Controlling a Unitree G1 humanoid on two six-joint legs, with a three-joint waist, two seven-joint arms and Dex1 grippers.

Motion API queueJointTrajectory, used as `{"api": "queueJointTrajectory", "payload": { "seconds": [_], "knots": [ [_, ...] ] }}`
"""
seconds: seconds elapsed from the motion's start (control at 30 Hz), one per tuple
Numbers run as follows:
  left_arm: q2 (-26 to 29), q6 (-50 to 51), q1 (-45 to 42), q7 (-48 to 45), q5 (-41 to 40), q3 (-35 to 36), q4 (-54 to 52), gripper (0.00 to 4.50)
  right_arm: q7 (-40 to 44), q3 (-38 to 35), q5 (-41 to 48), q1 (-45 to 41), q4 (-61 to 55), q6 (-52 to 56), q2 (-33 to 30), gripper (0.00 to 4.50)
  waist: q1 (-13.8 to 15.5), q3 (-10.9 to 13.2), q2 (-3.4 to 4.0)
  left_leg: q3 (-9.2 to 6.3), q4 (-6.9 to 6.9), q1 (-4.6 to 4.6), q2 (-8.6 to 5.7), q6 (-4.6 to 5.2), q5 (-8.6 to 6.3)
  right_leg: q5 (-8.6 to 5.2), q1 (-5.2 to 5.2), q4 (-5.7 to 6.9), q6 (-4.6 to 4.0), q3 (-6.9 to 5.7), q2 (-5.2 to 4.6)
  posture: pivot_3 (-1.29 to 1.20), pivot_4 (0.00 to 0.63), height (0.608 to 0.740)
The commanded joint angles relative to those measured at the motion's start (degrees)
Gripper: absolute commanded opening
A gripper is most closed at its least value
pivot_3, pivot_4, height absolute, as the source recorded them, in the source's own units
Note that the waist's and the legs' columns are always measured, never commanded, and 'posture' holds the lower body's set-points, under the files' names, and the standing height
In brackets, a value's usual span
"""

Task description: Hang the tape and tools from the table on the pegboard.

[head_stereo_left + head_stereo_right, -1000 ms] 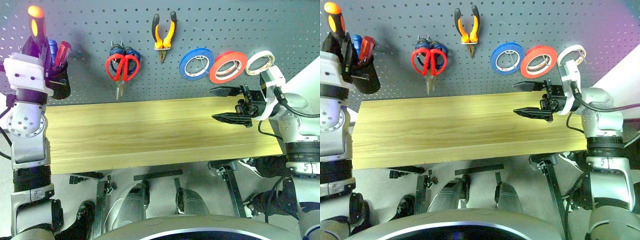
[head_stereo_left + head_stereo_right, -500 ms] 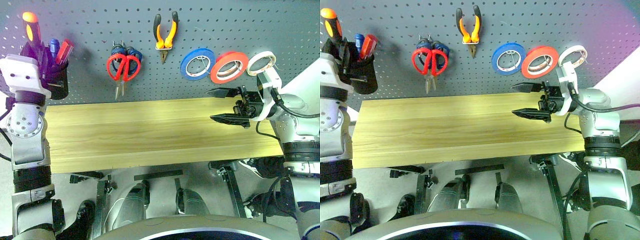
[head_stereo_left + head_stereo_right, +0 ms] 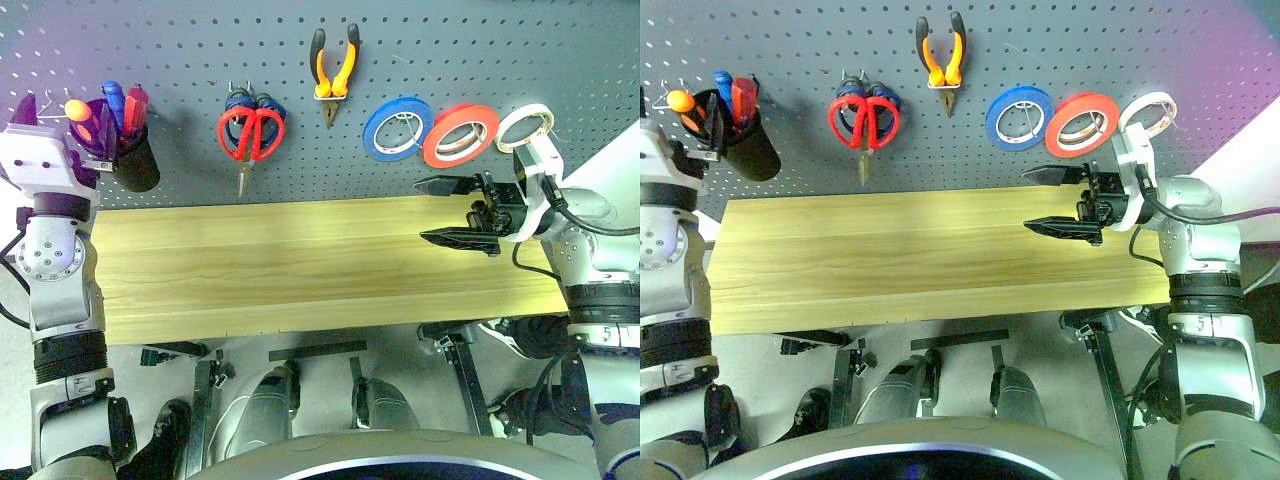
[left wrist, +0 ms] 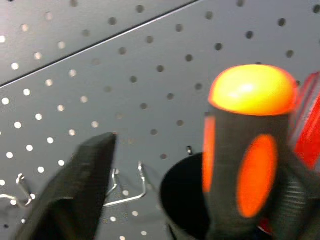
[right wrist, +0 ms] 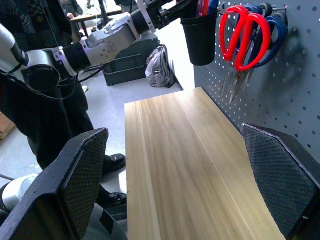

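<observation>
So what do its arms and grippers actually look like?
The arms are silver-grey jointed segments with round joint housings and white wrist blocks; black cables loop along them. Each ends in two flat, pointed black fingers: the right gripper shows them plainly, and the pads are cross-hatched.

A workshop: a grey pegboard (image 3: 480, 40) hung with scissors (image 3: 251, 135), pliers (image 3: 333, 65) and tape rolls (image 3: 460, 135) above a plank desk (image 3: 300, 265).

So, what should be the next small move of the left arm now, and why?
Probably draw the left gripper straight back from the black cup. The screwdriver already stands in that cup on the pegboard, and the gripper looks open around its handle. The scissors, pliers and red-orange tape hang on hooks, and the table holds nothing more.
</observation>
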Motion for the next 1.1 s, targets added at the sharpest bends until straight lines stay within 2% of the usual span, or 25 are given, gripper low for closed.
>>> {"api": "queueJointTrajectory", "payload": {
  "seconds": [0.03, 0.17, 0.3, 0.9, 1.1],
  "knots": [
    [0.0, 1.6, -0.1, -0.6, -1.8, 0.8, -1.5, 4.47, 0.2, -1.7, 1.2, 0.2, -2.4, 0.1, -0.9, 4.50, 0.0, 0.0, 0.00, 0.00, 0.00, 0.00, 0.00, 0.00, 0.00, 0.00, 0.00, 0.00, 0.00, 0.00, 0.00, 0.04, 0.265, 0.740],
    [-0.4, 2.8, -0.8, -0.5, -2.0, -0.1, -4.7, 4.47, 0.2, -1.7, 0.9, -0.2, -1.6, 0.0, -0.8, 4.50, 0.0, 0.0, 0.00, -0.01, 0.00, -0.01, 0.00, 0.00, 0.00, 0.00, 0.00, 0.00, 0.00, 0.00, 0.00, 0.05, 0.262, 0.740],
    [-1.1, 4.0, -2.3, -1.7, -5.7, 0.4, -8.3, 4.47, 0.4, -1.5, 0.8, -0.1, -1.7, 0.0, -0.8, 4.50, 0.0, 0.0, -0.01, -0.01, -0.01, -0.04, 0.00, 0.01, -0.01, 0.00, -0.03, -0.01, 0.00, 0.00, 0.00, 0.05, 0.261, 0.740],
    [-0.5, 8.0, -10.1, 5.4, 1.7, -0.4, -17.3, 4.47, 1.0, -1.7, 0.9, -0.7, -0.7, -0.4, -0.5, 4.50, 0.2, 0.0, -0.01, -0.01, -0.01, -0.04, -0.04, 0.01, 0.00, 0.00, 0.00, -0.03, 0.00, -0.01, 0.05, 0.06, 0.247, 0.740],
    [-2.9, 11.6, -11.7, 1.2, -2.8, -4.6, -21.0, 4.47, 1.0, -1.9, 1.0, -0.8, -0.5, -0.2, -0.5, 4.50, 0.2, 0.0, -0.01, -0.01, -0.01, -0.04, -0.04, 0.01, 0.00, 0.00, 0.01, -0.04, 0.00, -0.01, 0.06, 0.05, 0.248, 0.740]
  ]
}}
